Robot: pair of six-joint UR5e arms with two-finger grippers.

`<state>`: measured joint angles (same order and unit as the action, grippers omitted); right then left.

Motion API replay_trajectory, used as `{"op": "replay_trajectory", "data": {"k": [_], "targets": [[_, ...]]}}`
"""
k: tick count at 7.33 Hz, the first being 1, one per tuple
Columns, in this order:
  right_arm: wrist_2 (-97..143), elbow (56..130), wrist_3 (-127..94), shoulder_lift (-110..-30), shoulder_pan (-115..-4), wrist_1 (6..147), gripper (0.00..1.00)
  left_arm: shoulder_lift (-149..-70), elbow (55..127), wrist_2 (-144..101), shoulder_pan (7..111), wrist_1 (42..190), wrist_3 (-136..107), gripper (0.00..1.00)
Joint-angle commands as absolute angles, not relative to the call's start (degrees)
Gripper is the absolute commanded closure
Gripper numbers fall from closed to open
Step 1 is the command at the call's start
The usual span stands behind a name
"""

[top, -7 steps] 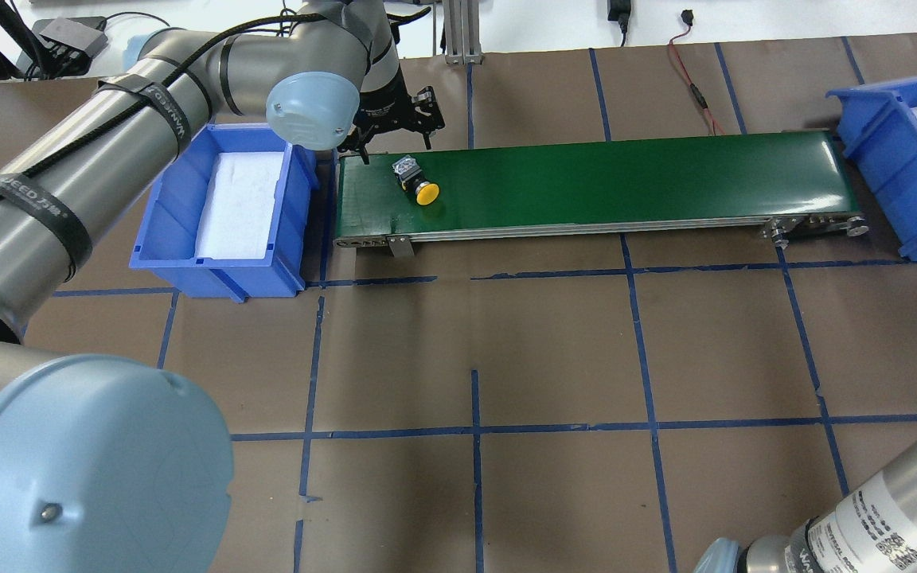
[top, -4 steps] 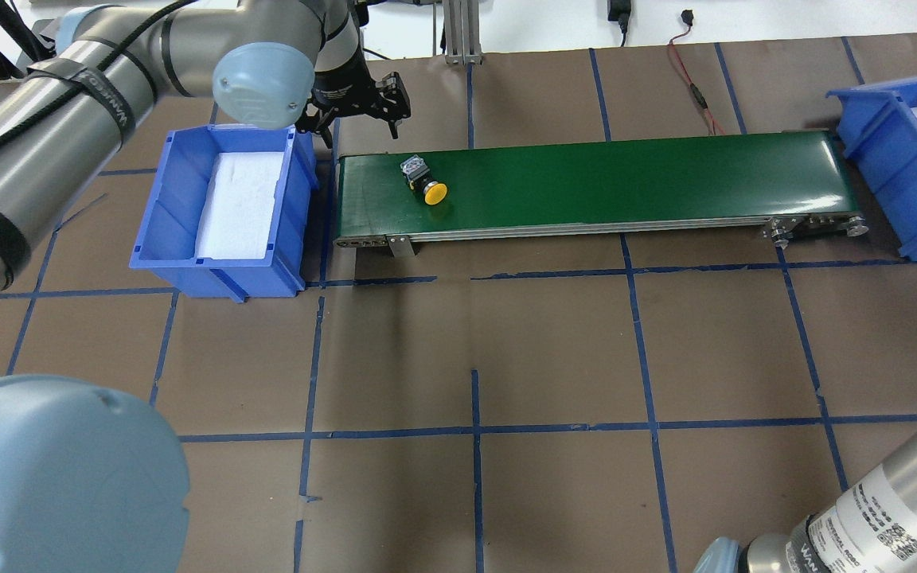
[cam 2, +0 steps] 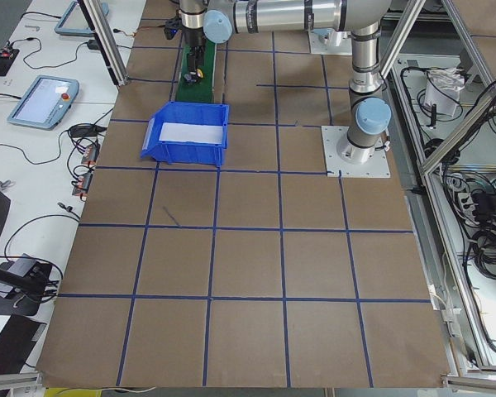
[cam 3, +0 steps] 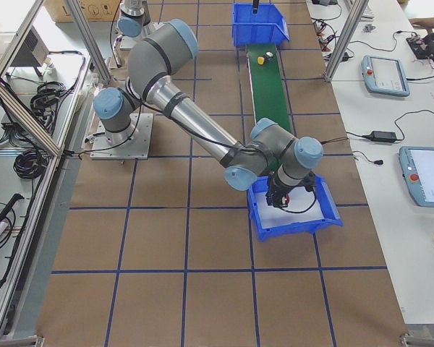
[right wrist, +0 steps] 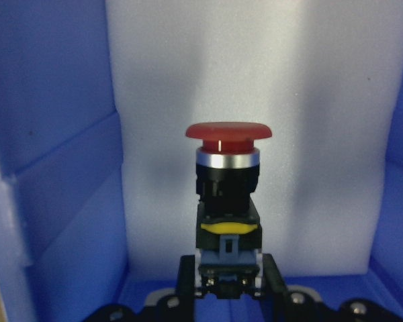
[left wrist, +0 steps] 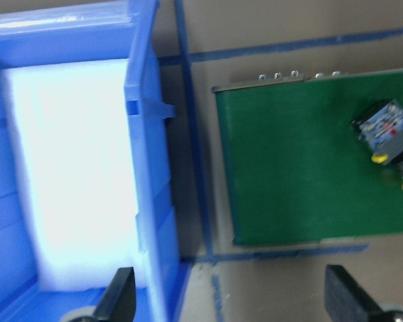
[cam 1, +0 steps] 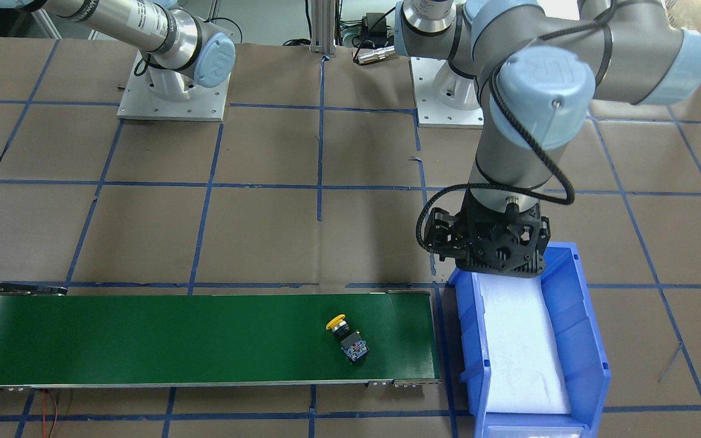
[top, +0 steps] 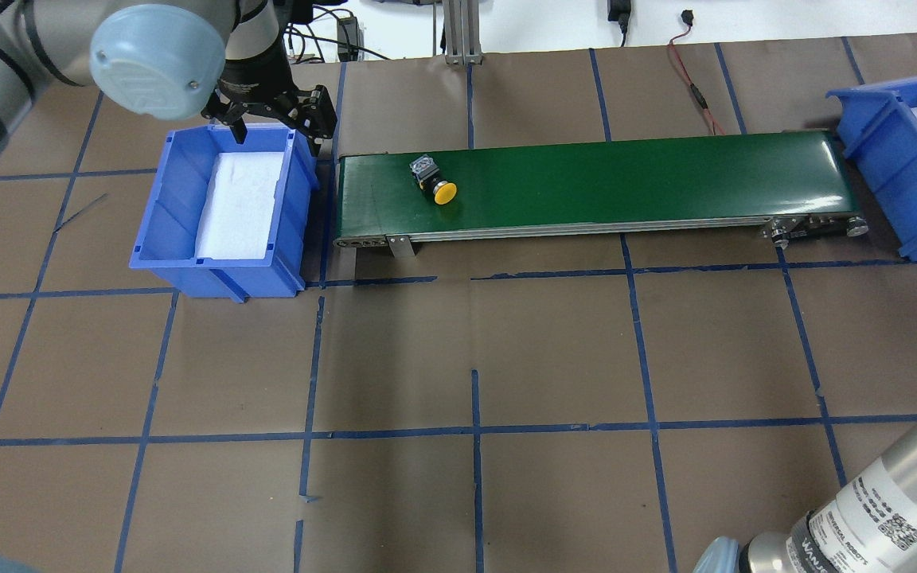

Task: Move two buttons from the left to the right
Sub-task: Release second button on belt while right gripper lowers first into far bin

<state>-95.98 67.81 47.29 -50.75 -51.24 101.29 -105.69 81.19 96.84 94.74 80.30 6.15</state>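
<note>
yellow button (top: 435, 181): on side, green belt (top: 626, 175) | red button (right wrist: 228, 181): level, clamped in fingers (right wrist: 186, 275)

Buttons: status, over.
Left tool open above left bin edge. Right tool shut on red button at right bin. Yellow button on belt, belt ahead bare.

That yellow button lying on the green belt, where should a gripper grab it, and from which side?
Take the yellow button by its block body, from straight above. It lies on its side, diagonal on the belt, so the body's flat faces are exposed; the round cap would likely slip.
</note>
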Motion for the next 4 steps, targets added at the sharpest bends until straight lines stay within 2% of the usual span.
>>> {"op": "replay_trajectory", "data": {"k": [1,2,3,4], "targets": [[-95.9,67.8,47.3,-50.0,-51.2,101.9,0.84,-98.9,85.2,93.1,94.6,80.5,7.0,0.0],[-95.9,67.8,47.3,-50.0,-51.2,101.9,0.7,-97.8,86.1,93.4,94.3,80.5,7.1,0.0],[-95.9,67.8,47.2,-50.0,-51.2,101.9,0.65,-97.0,86.2,93.8,94.7,80.6,7.0,0.0],[-95.9,67.8,47.3,-50.0,-51.2,101.9,0.65,-96.3,86.4,95.0,94.5,81.1,7.3,0.0]]}}
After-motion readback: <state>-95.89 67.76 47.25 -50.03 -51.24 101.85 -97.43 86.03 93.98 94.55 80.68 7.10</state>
